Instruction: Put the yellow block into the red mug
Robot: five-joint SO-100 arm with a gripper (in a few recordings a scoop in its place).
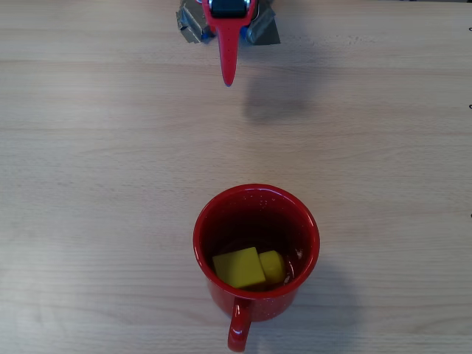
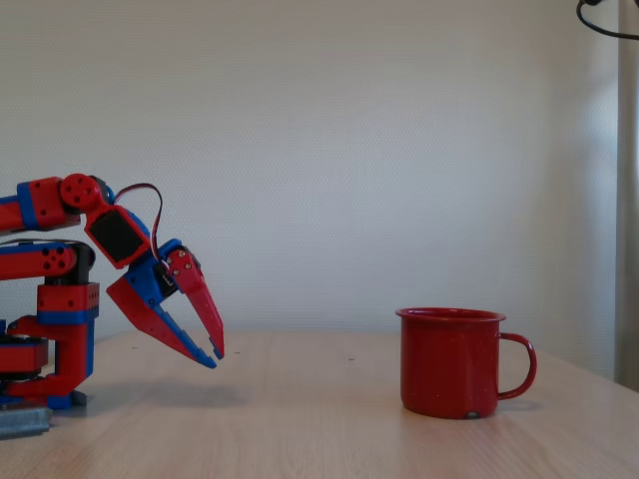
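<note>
The red mug stands on the wooden table in the lower middle of the overhead view, its handle toward the bottom edge. Inside it, on the bottom, the yellow block lies tipped, with its round stud pointing right. In the fixed view the red mug stands at the right with its handle to the right, and its wall hides the block. My gripper hangs low over the table at the left, far from the mug, pointing down. Its red and blue fingers meet at the tips and hold nothing. From overhead my gripper is at the top centre.
Bare wooden table stretches between the arm and the mug and to both sides. The arm's base sits at the left edge of the fixed view, fixed down with grey tape. A plain white wall stands behind.
</note>
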